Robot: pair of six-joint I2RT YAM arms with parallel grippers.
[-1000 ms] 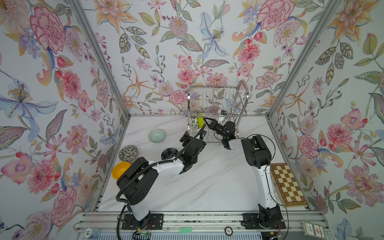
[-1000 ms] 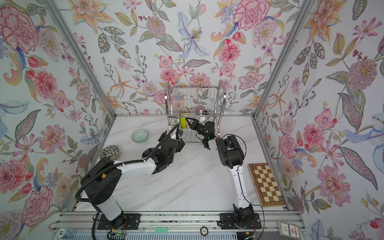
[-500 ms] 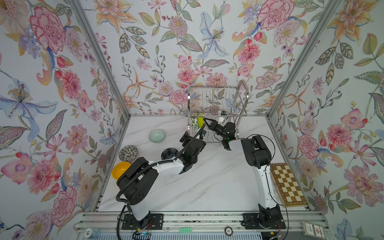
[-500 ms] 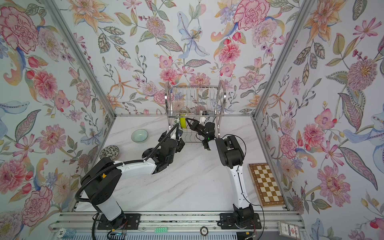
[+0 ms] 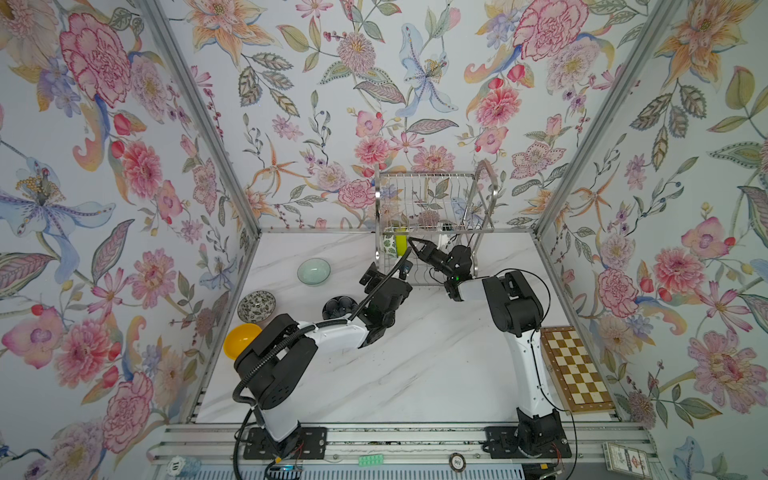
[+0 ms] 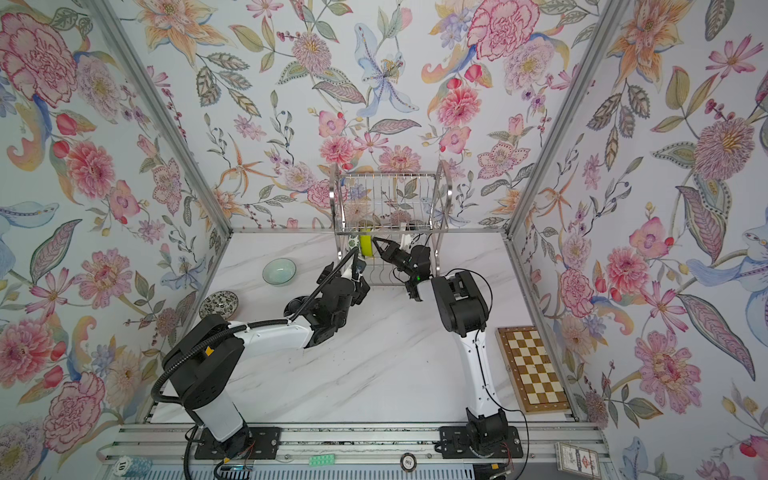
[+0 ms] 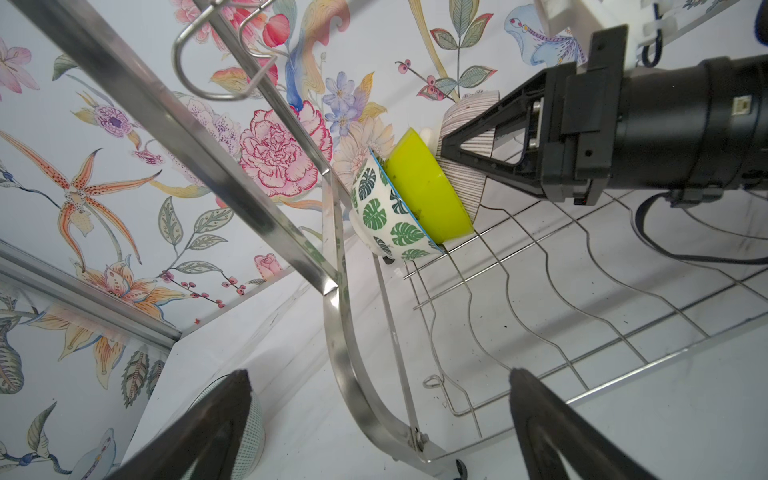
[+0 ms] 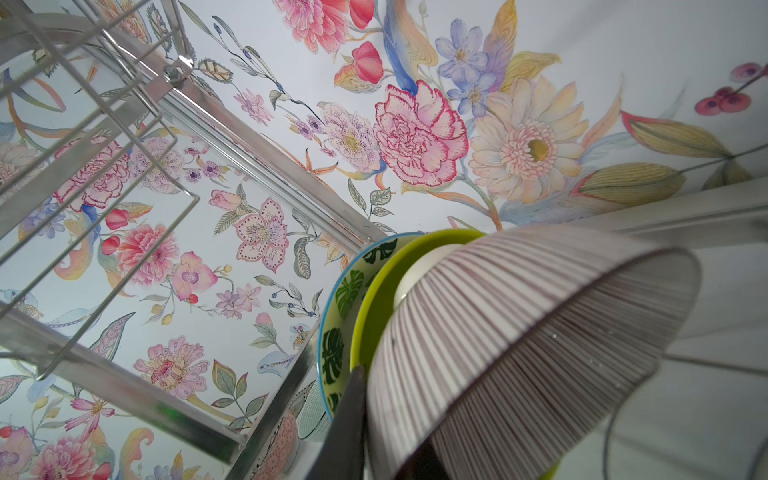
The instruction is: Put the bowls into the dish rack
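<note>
Bowl with pink stripes [image 8: 540,332] stands on edge in the dish rack [image 7: 347,365] lower tier, nested against lime bowl [image 7: 424,191] and leaf-print bowl [image 7: 374,208]; right gripper [image 7: 442,151] pinches its rim, left gripper [image 7: 380,374] gapes wide, empty, near the rack's front

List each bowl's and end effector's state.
Leaf bowl, racked on edge.
Lime bowl, racked on edge.
Striped bowl, on edge, gripped.
Celadon bowl, on table.
Speckled bowl, on table.
Orange bowl, on table.
Navy bowl, on table.
Left end effector, open.
Right end effector, shut on striped bowl.
</note>
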